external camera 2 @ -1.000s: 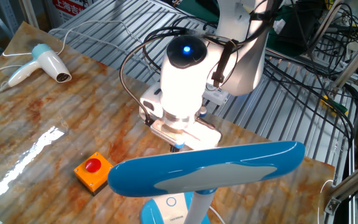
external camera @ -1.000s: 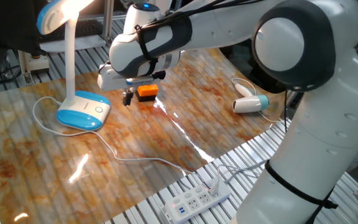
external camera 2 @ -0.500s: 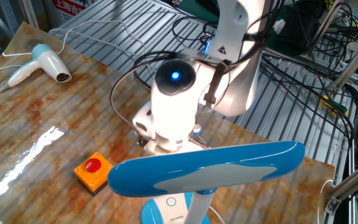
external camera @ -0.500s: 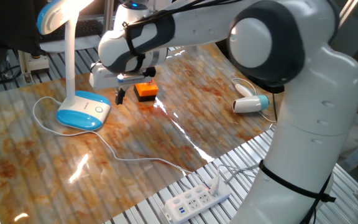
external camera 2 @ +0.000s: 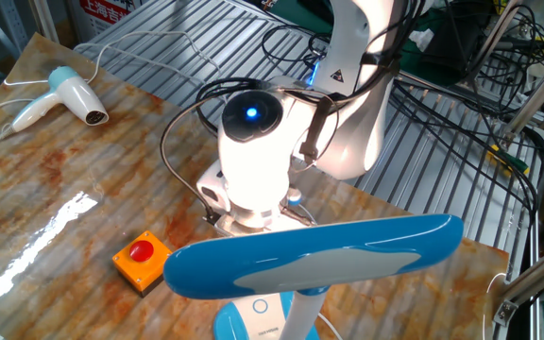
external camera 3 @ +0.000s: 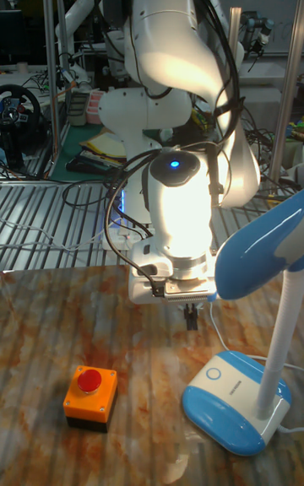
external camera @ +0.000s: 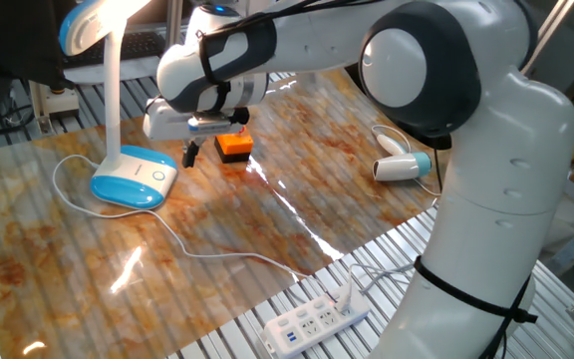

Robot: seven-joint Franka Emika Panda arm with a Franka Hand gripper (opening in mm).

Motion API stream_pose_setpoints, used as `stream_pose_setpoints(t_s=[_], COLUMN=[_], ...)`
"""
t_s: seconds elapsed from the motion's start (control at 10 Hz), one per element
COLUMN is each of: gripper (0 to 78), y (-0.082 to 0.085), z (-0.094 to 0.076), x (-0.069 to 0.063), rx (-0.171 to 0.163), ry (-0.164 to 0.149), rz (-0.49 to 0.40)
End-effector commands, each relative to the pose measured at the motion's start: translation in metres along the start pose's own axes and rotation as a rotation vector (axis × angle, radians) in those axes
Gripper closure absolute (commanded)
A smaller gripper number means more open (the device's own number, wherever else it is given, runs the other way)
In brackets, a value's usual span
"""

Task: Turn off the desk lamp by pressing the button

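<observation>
The desk lamp stands at the table's left, with its oval blue-and-white base (external camera: 135, 179), slim white neck (external camera: 113, 90) and lit head (external camera: 92, 21). Its blue head (external camera 2: 314, 253) fills the foreground of the other fixed view. The button (external camera 3: 212, 374) is a faint ring on the base's white top, also seen as the button (external camera: 158, 176). My gripper (external camera: 189, 153) hangs just right of the base, above the table, between the base and an orange box. In the tall view the gripper (external camera 3: 192, 317) shows its dark fingertips together, holding nothing, a little above and left of the base (external camera 3: 234, 402).
A red push-button on an orange box (external camera: 234, 146) sits right beside the gripper. A white-and-blue hair dryer (external camera: 404, 167) lies at the right. The lamp's white cord (external camera: 207, 254) runs across the table to a power strip (external camera: 312, 321) at the near edge.
The arm has shifted slightly left toward the lamp base. Over the last half second it has barely moved.
</observation>
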State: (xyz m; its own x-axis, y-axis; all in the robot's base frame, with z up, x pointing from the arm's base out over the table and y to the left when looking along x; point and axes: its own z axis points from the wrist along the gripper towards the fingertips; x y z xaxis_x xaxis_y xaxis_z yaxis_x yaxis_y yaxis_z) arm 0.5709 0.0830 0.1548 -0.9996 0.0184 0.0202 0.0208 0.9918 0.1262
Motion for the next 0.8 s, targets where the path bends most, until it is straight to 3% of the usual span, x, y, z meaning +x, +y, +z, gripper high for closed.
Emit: stream_pose_setpoints(t_s=[0.1,0.4,0.8], gripper=[77.6,77.6,77.6], y=[0.0003,0.0003,0.0008], z=[-0.0015,-0.0015,-0.0014], x=[-0.0008,-0.0008,-0.0010], rx=[-0.004,-0.011,-0.026], ry=[-0.034,-0.102,-0.106], rz=[-0.013,-0.019,-0.002])
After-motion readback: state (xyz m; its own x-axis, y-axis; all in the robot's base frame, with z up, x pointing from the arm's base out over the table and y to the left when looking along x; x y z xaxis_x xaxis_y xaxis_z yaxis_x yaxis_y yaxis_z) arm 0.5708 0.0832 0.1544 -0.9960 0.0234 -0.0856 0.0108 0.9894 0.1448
